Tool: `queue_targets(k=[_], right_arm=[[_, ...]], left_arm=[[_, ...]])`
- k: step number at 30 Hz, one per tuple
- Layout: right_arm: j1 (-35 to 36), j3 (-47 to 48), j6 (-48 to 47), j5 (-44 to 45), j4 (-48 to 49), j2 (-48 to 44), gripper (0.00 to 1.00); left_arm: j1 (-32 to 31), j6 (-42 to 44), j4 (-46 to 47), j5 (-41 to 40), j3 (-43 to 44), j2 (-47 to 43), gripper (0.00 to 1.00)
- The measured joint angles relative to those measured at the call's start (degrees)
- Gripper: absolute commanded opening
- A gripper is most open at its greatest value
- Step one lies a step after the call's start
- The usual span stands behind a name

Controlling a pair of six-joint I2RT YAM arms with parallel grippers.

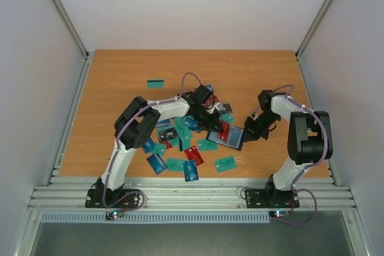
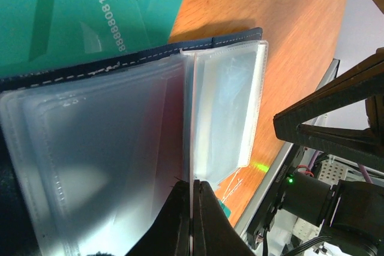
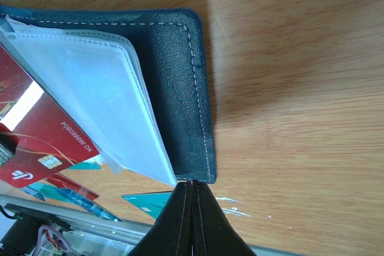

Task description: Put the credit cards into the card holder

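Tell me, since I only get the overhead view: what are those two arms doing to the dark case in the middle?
Observer: The left fingers are shut on a red card at the clear sleeves inside the card holder.
Operator: And the right arm?
Observer: The right fingers are shut on a corner of its navy cover.
Operator: Any card inside yet?
Observer: The red card is by the sleeves; whether it is in one, I cannot tell.

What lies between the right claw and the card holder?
Nothing. In the right wrist view, the right claw is shut directly on the dark cover edge of the card holder.
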Motion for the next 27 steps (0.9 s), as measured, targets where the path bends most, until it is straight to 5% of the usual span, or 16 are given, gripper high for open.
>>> queue_targets(k=[27], right_arm=[[0.0,-0.7,0.5,-0.6,2.0,5.5,0.06]], left_arm=[[-0.1,-4.1,4.0,5.1,-2.1,0.0,0.00]])
